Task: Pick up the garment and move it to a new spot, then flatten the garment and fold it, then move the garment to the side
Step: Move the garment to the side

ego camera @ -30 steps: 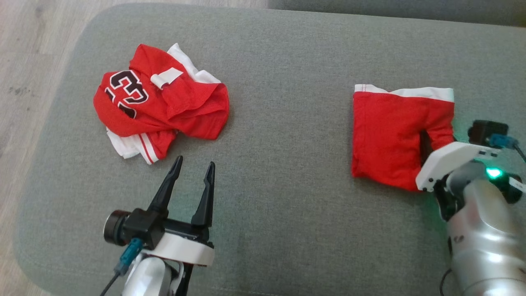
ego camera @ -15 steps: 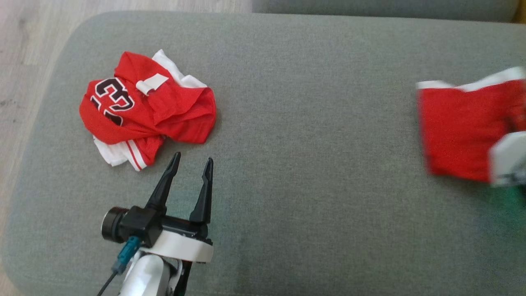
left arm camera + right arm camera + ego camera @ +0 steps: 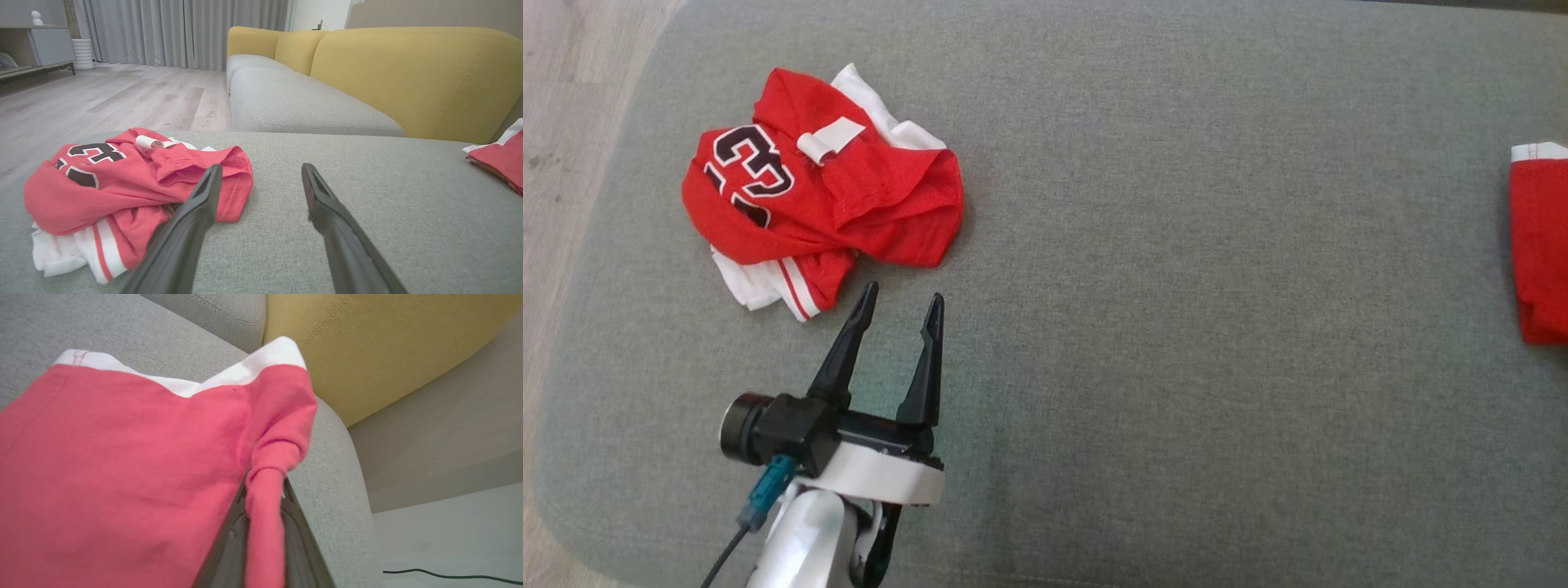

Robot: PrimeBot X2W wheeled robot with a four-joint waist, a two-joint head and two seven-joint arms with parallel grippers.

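Note:
The folded red garment [image 3: 1539, 245] with a white band lies at the far right edge of the grey cushion [image 3: 1176, 343], cut off by the head view's border. In the right wrist view my right gripper [image 3: 264, 479] is shut on a pinched fold of this garment [image 3: 122, 457], which is bunched between the dark fingers [image 3: 226, 543]. My left gripper [image 3: 900, 296] stands open over bare cushion, its tips just below and right of a crumpled red jersey [image 3: 825, 188] with a black number. In the left wrist view the left gripper [image 3: 261, 169] holds nothing.
The crumpled jersey [image 3: 122, 179] lies near the cushion's left end, beside wooden floor [image 3: 564, 122]. A yellow sofa back [image 3: 408, 73] rises behind the cushion, close to the held garment's far corner [image 3: 367, 343]. A dark cable [image 3: 449, 575] lies on the floor past the cushion's right edge.
My right gripper has shut on the folded garment and carried it rightward, to the head view's edge. The head camera has shifted. The left gripper stays open in place.

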